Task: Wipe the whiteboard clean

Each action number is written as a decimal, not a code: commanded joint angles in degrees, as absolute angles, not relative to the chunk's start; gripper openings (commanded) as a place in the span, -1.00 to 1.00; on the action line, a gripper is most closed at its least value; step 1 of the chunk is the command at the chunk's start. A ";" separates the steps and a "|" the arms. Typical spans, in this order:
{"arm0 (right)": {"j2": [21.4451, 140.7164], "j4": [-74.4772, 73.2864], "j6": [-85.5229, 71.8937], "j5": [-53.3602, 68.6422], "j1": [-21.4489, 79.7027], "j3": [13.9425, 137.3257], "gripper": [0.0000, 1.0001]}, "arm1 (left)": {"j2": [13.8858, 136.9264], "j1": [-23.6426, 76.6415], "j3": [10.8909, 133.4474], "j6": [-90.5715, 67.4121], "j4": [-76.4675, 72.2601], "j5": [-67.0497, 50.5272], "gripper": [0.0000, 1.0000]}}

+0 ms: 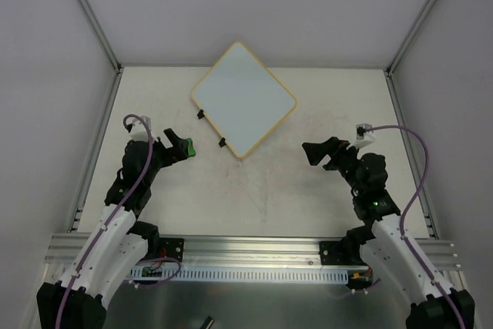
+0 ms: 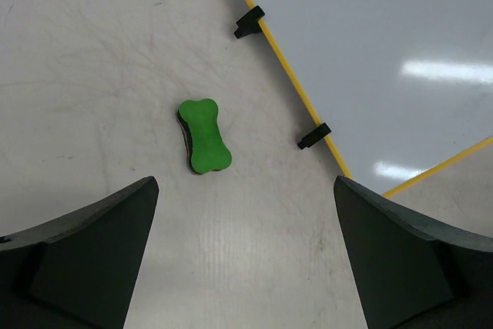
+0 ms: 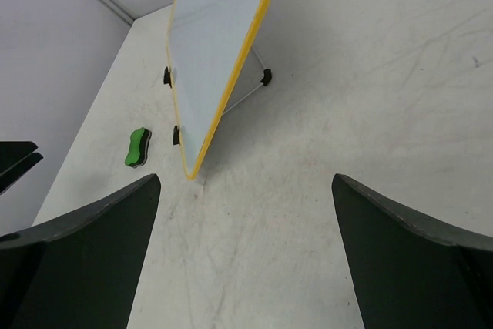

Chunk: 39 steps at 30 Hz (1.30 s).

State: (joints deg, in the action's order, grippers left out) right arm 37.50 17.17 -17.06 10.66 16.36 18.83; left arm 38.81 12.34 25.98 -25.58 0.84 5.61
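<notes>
The whiteboard (image 1: 243, 98) sits at the back middle of the table, turned like a diamond, with a yellow rim and two black clips (image 1: 201, 114) on its left edge. It also shows in the left wrist view (image 2: 385, 36). In the right wrist view (image 3: 212, 44) it is tilted up on a thin stand (image 3: 266, 76). Its surface looks blank. A green eraser (image 2: 204, 135) lies on the table left of the board. My left gripper (image 1: 176, 146) is open and empty just short of the eraser (image 1: 189, 146). My right gripper (image 1: 316, 156) is open and empty, right of the board's near corner.
Grey walls and aluminium posts (image 1: 88, 13) close in the table on three sides. A metal rail (image 1: 246, 248) runs along the near edge by the arm bases. The tabletop (image 1: 269, 190) is scuffed.
</notes>
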 commanded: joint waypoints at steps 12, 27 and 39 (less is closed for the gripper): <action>13.36 -4.83 -11.51 4.22 16.52 11.17 0.98 | 26.29 12.39 17.93 -23.55 7.21 0.44 0.98; 9.32 -5.18 -12.30 5.54 16.52 8.79 0.98 | 23.38 12.39 16.61 -24.70 7.47 1.14 0.98; 8.88 -5.19 -12.39 5.71 16.52 8.53 0.98 | 23.47 12.39 16.70 -24.70 7.47 1.14 0.98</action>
State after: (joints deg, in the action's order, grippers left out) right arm 9.54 -6.48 -11.99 5.39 16.36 8.62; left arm 23.57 12.34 16.95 -24.36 8.08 1.41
